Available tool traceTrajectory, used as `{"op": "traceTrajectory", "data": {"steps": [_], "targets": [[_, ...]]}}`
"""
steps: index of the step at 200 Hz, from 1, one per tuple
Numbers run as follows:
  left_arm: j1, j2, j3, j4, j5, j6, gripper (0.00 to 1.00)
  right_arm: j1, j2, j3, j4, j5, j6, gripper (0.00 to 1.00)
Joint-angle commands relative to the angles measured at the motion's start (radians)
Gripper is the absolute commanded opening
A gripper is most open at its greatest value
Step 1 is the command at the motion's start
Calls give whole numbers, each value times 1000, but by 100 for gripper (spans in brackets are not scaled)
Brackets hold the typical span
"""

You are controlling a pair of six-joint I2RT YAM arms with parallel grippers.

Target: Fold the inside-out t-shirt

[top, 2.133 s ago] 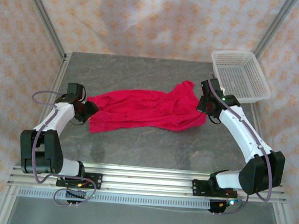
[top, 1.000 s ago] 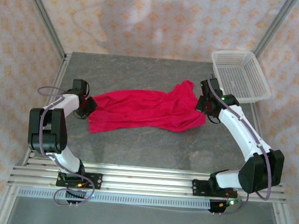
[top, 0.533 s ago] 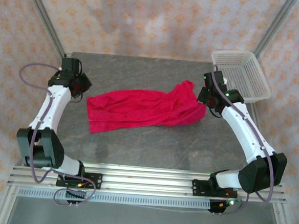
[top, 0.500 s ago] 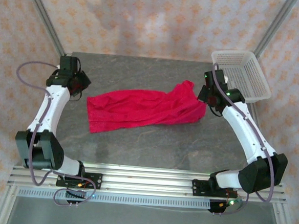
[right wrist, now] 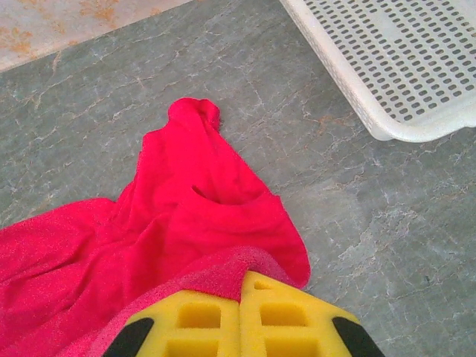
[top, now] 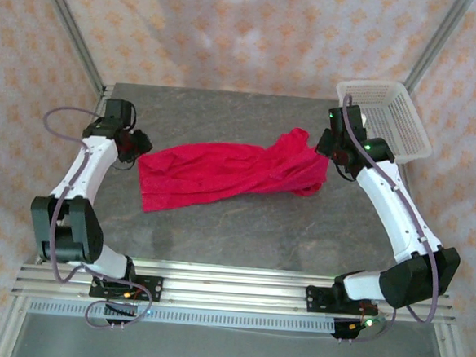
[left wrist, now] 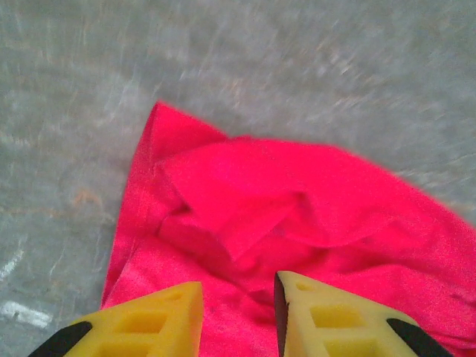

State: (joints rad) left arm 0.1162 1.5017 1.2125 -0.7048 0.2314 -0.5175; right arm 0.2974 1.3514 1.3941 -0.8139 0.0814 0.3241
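Left arm (top: 87, 168) is swinging back in toward the left end of the t-shirt (top: 222, 169) after standing off near the far left corner half a second ago. The left jaws, clenched a second ago, are now standing apart. Right arm (top: 392, 201) is sitting a little farther back than two seconds ago, and the cloth under it is bunching up.

- T-shirt is lying across the middle of the counter (top: 243, 228), stretched left to right and rumpled. Its right end is near the white basket (right wrist: 338, 80) but not touching it.
- Left jaws are released and hovering well above the shirt's far left corner. The left wrist view is showing red cloth below the yellow fingers (left wrist: 149, 320), nothing between them.
- Right jaws are clenched on a fold of the right end, with cloth riding up over the closed tips.

Handling, as a judgement: the cloth is looking light, limp and easily creased. It is likely going to sag and drag on the counter rather than hold a shape, and a single-layer pinch may be slipping free under pull.

Best hold is probably at the edges. On the left, the hem corner at the far side is lying flat and clear. Pinching a corner against the right-hand grip should be giving tension for spreading the shirt before folding. Grabbing the rumpled middle would likely be gathering several layers.
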Motion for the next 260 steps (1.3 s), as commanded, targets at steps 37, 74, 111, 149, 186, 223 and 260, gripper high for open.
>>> {"op": "traceTrajectory", "data": {"steps": [37, 74, 111, 149, 186, 223, 260], "targets": [[-30, 120, -53, -32, -122, 40, 31, -7, 2, -22, 15, -3, 1, 0], [-43, 195, -60, -28, -176, 52, 30, -6, 4, -24, 13, -5, -2, 0], [-43, 252, -59, 0, -182, 53, 29, -7, 4, -23, 9, -8, -3, 0], [-44, 290, -54, 13, -165, 48, 29, -6, 2, -24, 5, -5, -3, 0], [-44, 305, -62, 20, -176, 51, 22, -7, 4, -21, 4, -10, -2, 0], [-44, 298, -50, 14, -177, 53, 0, -7, 2, -19, 0, -11, -3, 0], [-44, 270, -41, -4, -181, 54, 0, -6, -6, -20, -5, 1, -9, 0]]}}
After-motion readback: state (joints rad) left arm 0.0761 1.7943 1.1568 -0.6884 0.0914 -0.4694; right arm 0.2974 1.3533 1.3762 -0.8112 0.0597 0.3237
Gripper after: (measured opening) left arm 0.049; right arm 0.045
